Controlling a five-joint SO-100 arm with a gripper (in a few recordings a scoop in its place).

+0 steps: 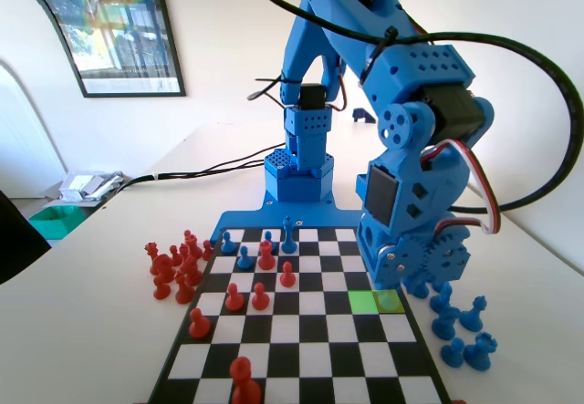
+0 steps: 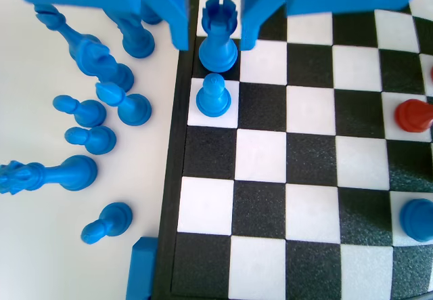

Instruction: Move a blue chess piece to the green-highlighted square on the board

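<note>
The blue arm is bent low over the right side of the board in the fixed view, its pincer down at the board's edge. From the wrist view, the two jaws hang from the top of the picture and stand apart, open, with a taller blue notched piece between them; whether either jaw touches that piece, I cannot tell.

The blue chess piece, a small pawn, stands upright on a white square in the board's edge column, just below the notched piece in the wrist view and clear of the jaws.

The green-highlighted square lies near the board's right edge in the fixed view, just in front of the arm's lowered end, with a duller yellow-tinted square touching it on its right.

Off the board, on the table beside that same edge, a cluster of spare blue pieces stands and lies about. On the board's opposite side in the fixed view, red pieces crowd the edge, and red pawns stand toward the board's middle.
</note>
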